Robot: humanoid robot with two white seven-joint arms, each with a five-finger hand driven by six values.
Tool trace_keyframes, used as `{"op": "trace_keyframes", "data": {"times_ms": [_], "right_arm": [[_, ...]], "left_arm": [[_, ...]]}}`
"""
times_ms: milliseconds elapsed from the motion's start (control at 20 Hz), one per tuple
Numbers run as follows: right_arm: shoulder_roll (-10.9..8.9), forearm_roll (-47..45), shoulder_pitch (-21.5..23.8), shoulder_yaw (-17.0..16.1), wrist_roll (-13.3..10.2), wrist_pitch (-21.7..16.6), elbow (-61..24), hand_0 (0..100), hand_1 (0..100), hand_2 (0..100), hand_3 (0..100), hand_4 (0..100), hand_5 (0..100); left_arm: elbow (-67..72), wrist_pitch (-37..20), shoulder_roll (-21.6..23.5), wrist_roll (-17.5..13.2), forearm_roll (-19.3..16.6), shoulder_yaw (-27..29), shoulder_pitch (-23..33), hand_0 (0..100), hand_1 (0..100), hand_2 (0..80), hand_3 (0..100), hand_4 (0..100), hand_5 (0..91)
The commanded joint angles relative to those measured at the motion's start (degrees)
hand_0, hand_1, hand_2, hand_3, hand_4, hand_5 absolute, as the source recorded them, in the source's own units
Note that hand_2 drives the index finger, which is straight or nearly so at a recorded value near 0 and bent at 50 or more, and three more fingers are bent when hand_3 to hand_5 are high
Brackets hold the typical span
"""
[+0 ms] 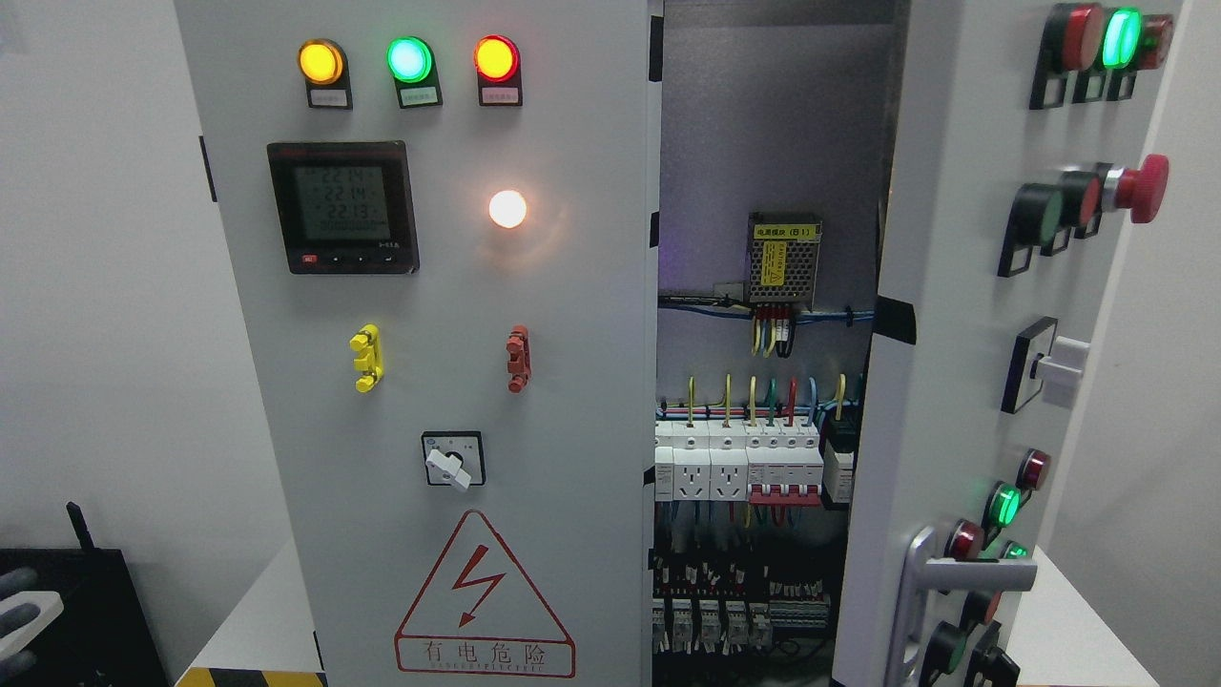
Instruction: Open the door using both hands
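The right door (pixel 954 334) stands partly open at right, its handle (pixel 963 572) low down. We should hook that handle and pull steadily wider. Our left robot hand (pixel 24 615) shows at far left; grip unclear.

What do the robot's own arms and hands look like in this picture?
Very little shows. At the lower left edge, a sliver of one robot hand peeks in: rounded grey finger segments with a glossy white casing piece between them. No arm, cables or markings are in view. The right hand is out of the picture entirely.
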Motion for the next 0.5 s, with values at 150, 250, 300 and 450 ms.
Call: {"op": "trace_keyframes", "data": {"times_ms": [150, 250, 300, 450], "right_arm": [[0.0, -0.18, 0.0, 0.0, 0.35, 0.02, 0.0, 38, 0, 0, 0, 0, 0], [0.0, -0.18, 0.0, 0.0, 0.35, 0.02, 0.0, 38, 0, 0, 0, 0, 0], [0.0, -0.18, 0.09, 0.0, 0.35, 0.02, 0.0, 38, 0, 0, 0, 0, 0], [0.0, -0.18, 0.0, 0.0, 0.35, 0.02, 0.0, 38, 0, 0, 0, 0, 0]], "left_arm": [[-3.08, -0.14, 16.6, 0.14, 2.22, -23.13, -21.46, 0, 0, 0.0, 0, 0, 0.0], [-3.08, -0.14, 16.16, 0.23, 1.87, -43.78, -40.18, 0, 0, 0.0, 0, 0, 0.0], [-3.08, -0.23, 15.11, 0.31, 1.61, -52.66, -48.62, 0, 0, 0.0, 0, 0, 0.0], [-1.24, 0.12, 9.15, 1.45, -3.02, -69.06, -63.79, 0, 0, 0.0, 0, 0, 0.0]]}}
